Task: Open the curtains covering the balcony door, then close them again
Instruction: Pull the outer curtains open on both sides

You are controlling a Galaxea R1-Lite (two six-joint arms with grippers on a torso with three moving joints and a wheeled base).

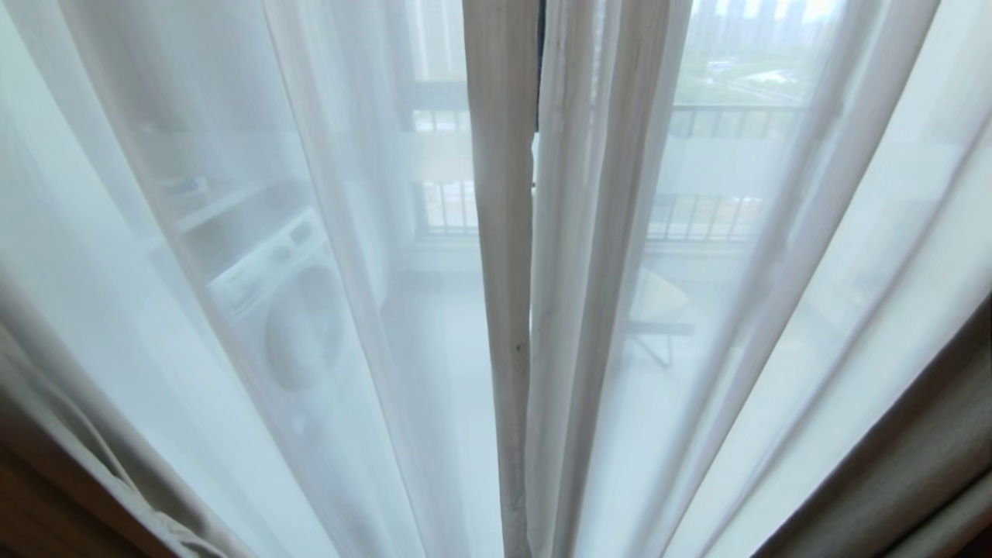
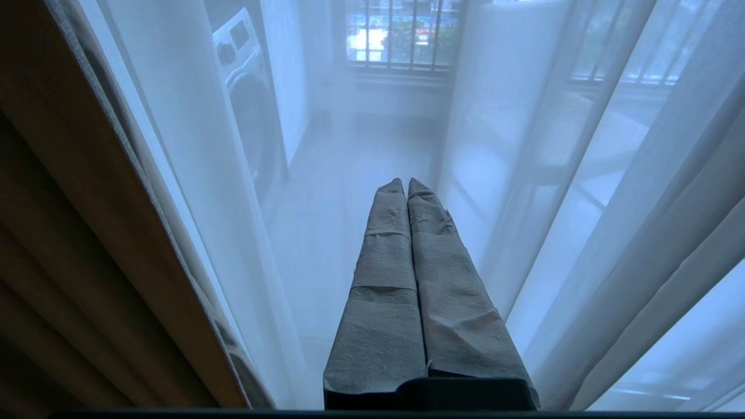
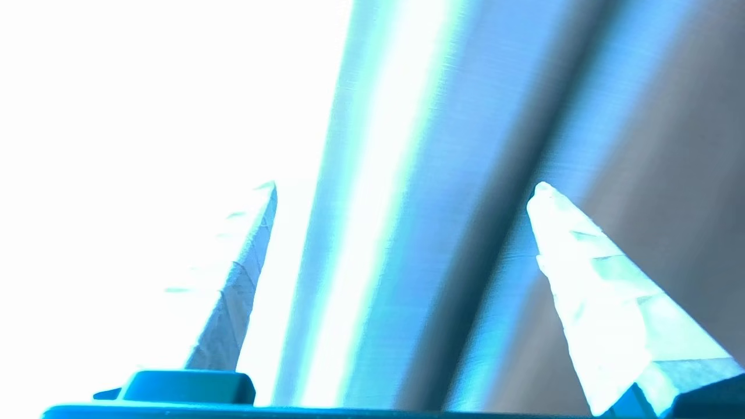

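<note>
Head view: the curtains (image 1: pixel 500 310) are hanging drawn across the whole field. The two sheer panels are meeting at a thick hemmed edge near the centre, with only a thin dark gap showing between them near the top. Opaque beige folds (image 1: pixel 914 465) are sitting at the far lower corners on both sides. The balcony door itself is not showing distinctly; through the sheer, a washer (image 1: pixel 298 318), a railing (image 1: pixel 721 124) and a chair (image 1: pixel 659 310) are showing faintly on the balcony.

Neither arm is appearing in the head view.

Left gripper (image 2: pixel 406 183): fingers are pressing together, holding nothing, pointing at the sheer and apart from it. The opaque layer (image 2: pixel 87 233) is hanging along one side of that view.

Right gripper (image 3: pixel 407 186): fingers (image 3: pixel 599 285) are standing wide apart, nothing clamped. A fold of fabric (image 3: pixel 407 233) is running in the gap between the fingers, close in front; contact with either finger cannot be told.
</note>
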